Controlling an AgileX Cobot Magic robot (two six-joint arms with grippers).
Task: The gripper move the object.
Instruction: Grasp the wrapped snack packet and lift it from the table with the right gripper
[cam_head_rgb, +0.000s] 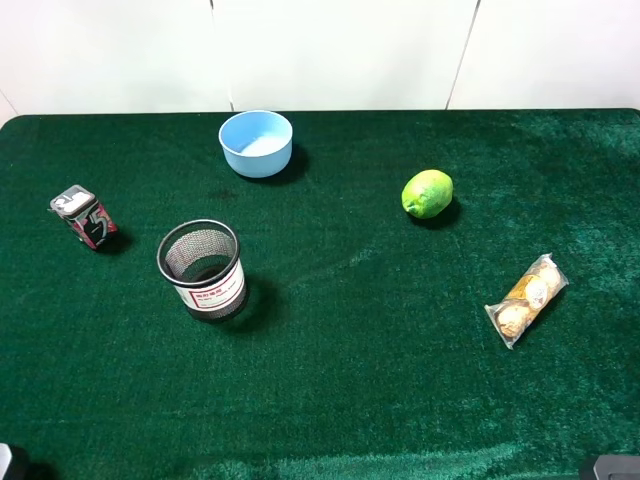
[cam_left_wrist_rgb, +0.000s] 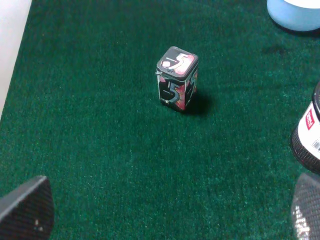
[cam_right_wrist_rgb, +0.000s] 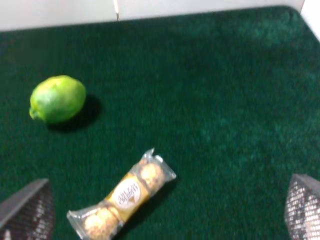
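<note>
While Both Hands Hang Open, the Chocolate Packet Lies Untouched on the Right

Since neither wrist view shows anything between the fingers, we read both hands as released. Seen from its own wrist camera, the right hand (cam_right_wrist_rgb: 165, 210) has its 2 mesh-patterned fingers (cam_right_wrist_rgb: 27, 212) spread wide, with nothing gripped. Between them, and apart from both, lies the chocolate packet (cam_right_wrist_rgb: 125, 197). It is a long clear wrapper holding 3 round gold-wrapped chocolates in a row, flat on the green surface (cam_head_rgb: 360, 380). We see no contact between the hand and the packet.

From the high camera, we find the chocolate packet (cam_head_rgb: 527, 300) on the right side of the surface, toward the near edge, lying on a slant. A green lime (cam_head_rgb: 427, 193) sits farther back and more toward the middle, well apart from the packet.

The left hand (cam_left_wrist_rgb: 165, 212) is likewise spread, its 2 fingers (cam_left_wrist_rgb: 25, 212) far apart and holding nothing. Ahead of it, a small red-and-black tin (cam_left_wrist_rgb: 177, 77) marked with a 5 stands on end by itself at the left side of the surface. A black mesh cup (cam_head_rgb: 202, 268) with a white label stands upright left of the middle. A light blue bowl (cam_head_rgb: 256, 143) sits behind the cup toward the far edge, apart from it.
</note>
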